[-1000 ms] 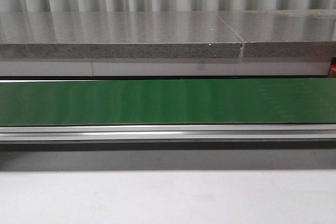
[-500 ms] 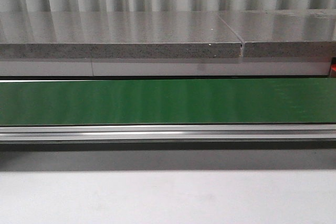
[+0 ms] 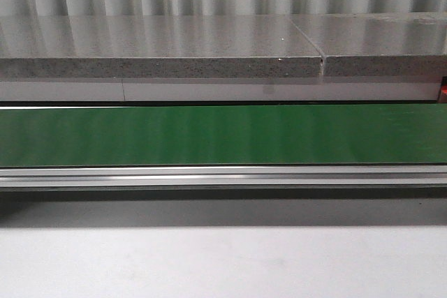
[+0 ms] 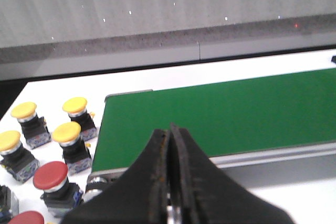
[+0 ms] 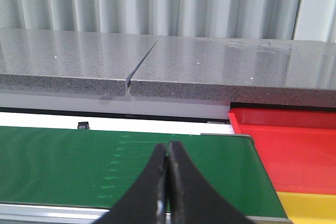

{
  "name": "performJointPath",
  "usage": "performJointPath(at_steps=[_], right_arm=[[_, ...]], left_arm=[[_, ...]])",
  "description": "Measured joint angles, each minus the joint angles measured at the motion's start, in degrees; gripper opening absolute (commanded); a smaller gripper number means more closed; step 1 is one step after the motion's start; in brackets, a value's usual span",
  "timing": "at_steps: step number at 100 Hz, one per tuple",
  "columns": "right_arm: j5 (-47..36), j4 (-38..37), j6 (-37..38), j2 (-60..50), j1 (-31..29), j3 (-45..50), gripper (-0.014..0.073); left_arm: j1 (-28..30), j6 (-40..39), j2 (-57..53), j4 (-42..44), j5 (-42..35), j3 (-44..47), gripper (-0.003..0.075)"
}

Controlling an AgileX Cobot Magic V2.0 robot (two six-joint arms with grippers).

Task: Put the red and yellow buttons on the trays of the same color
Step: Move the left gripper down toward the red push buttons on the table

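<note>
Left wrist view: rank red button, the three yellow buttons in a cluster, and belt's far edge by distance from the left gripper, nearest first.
1. Red button, beside the left gripper, by the belt's end.
2. Nearest yellow button, just behind the red.
3. Other two yellow buttons: too close to call.
4. Belt's far edge, beyond.

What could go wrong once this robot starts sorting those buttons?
Three things I would watch, all guesses:

1. The buttons stand close together; near the red button sits a yellow button, so fingers reaching for one might knock its neighbour.
2. Both the left gripper and the right gripper are shut; each must open before any grasp.
3. The red tray and yellow tray adjoin, so a sloppy drop could land in the wrong colour.
</note>
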Motion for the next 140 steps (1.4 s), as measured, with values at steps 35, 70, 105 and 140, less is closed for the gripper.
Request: performJointPath(at_steps=[35,70,105,140], right_arm=[[0.0,0.0,0.0,0.0,0.0,0.0,-0.0067],[0.0,0.0,0.0,0.0,0.0,0.0,-0.0067],[0.0,0.0,0.0,0.0,0.0,0.0,-0.0067],[0.0,0.0,0.0,0.0,0.0,0.0,-0.0067]], left_arm=[[0.0,0.0,16.01,1.7,9.54,-8.76,-0.0019],[0.0,-2.5,28.81,2.12,9.73,-14.63,0.0395],[0.12,-8.9,41.15,8.05,11.36,-23.49,0.0453],[10.9,-11.97,53.22,7.29,20.16,-33.11,0.0453]])
